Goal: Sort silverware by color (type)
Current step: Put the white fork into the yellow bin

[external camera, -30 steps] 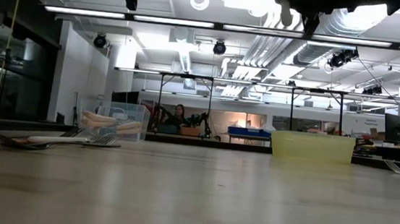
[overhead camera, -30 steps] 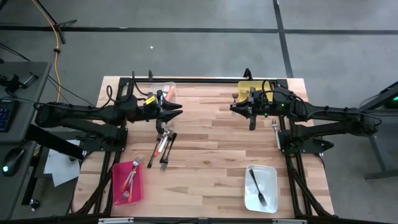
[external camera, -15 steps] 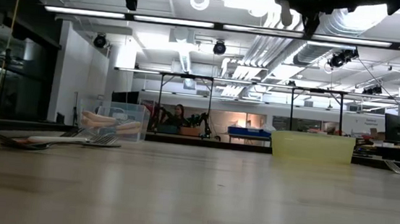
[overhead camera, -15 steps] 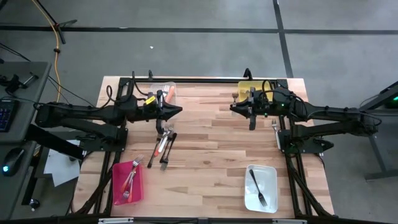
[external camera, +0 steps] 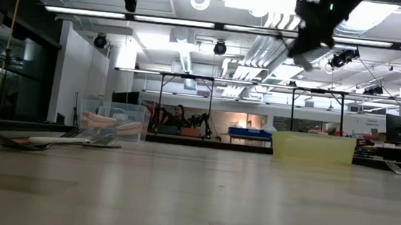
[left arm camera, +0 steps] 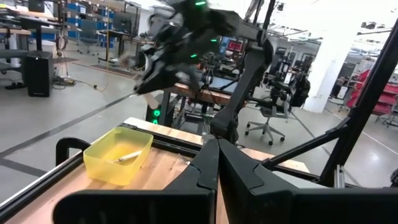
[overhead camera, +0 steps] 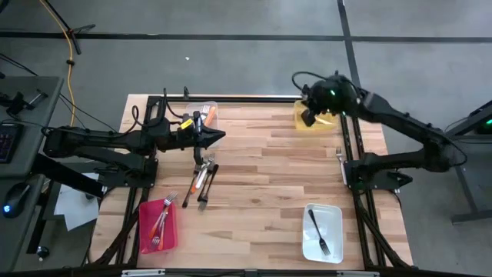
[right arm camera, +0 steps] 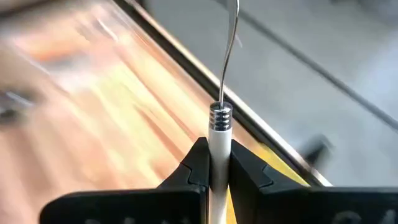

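White-handled utensil point(right arm camera: 219, 140): clamped between the right gripper's point(right arm camera: 214, 163) two dark fingers, white handle with a ribbed metal collar, thin metal shaft running out past the fingertips (working end out of frame, so type not determinable). In the high view the right gripper point(overhead camera: 311, 114) hangs over the yellow bin point(overhead camera: 327, 121) at the table's 1 o'clock corner; the low view shows the gripper well above that bin point(external camera: 312, 147). One pale utensil point(left arm camera: 127, 158) already lies in the yellow bin, seen from the left wrist camera.

Loose pile of utensils point(overhead camera: 201, 175): on the wood table point(overhead camera: 261, 192) left of centre, about 9 to 10 o'clock from the table's middle; dark and light handles, touching or overlapping one another.

Orange-handled utensils point(overhead camera: 208, 115): in the clear bin point(overhead camera: 201, 112) at 11 o'clock; low view shows them lying flat inside point(external camera: 112, 124).

Red-handled utensils point(overhead camera: 160, 223): in the red bin point(overhead camera: 146, 231) at 7 o'clock.

Dark fork point(overhead camera: 317, 232): alone in the white bin point(overhead camera: 332, 238) at 5 o'clock.

Metal fork point(overhead camera: 339, 158): on the table's right edge at 3 o'clock, just beside the right arm's base.

Left gripper point(overhead camera: 221, 136): fingers pressed together, nothing between them (the left wrist view shows the two fingers point(left arm camera: 208, 168) meeting in a point). It sits above the table between the clear bin and the loose pile, pointing toward the centre.
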`<state>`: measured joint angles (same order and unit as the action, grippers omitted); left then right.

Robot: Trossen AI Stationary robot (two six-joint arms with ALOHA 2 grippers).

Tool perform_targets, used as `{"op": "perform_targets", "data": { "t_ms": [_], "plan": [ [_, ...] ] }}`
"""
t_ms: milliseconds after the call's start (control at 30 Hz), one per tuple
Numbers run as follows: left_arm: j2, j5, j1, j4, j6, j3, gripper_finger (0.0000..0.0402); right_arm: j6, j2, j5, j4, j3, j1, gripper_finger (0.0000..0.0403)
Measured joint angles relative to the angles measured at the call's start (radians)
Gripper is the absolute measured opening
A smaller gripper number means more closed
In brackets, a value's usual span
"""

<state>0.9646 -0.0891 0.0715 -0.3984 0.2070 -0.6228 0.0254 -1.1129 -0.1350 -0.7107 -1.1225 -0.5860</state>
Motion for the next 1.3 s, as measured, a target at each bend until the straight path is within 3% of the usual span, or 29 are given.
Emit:
{"op": "perform_targets", "data": {
  "t_ms": [200,367,667,1100,1300],
  "plan": [
    [0.000,-0.002,0.000,0.036,0.001,0.000,0.0000,-0.118,-0.164,-0.016,-0.127,-0.006,-0.227,0.0018],
    [0.000,-0.008,0.000,0.039,0.000,0.000,0.0000,-0.248,-0.301,-0.022,-0.120,-0.006,-0.332,0.0018],
    [0.000,-0.031,0.000,0.040,0.000,0.000,0.0000,-0.452,-0.512,-0.023,-0.223,-0.006,-0.350,0.0018],
    [0.000,-0.082,0.000,0.040,0.000,0.000,0.0000,-0.478,-0.651,-0.042,-0.151,-0.006,-0.350,0.0019],
    [0.000,-0.082,0.000,0.039,0.001,0.000,0.0000,-0.474,-0.662,-0.067,-0.127,-0.008,-0.350,0.0044]
  ]
}}
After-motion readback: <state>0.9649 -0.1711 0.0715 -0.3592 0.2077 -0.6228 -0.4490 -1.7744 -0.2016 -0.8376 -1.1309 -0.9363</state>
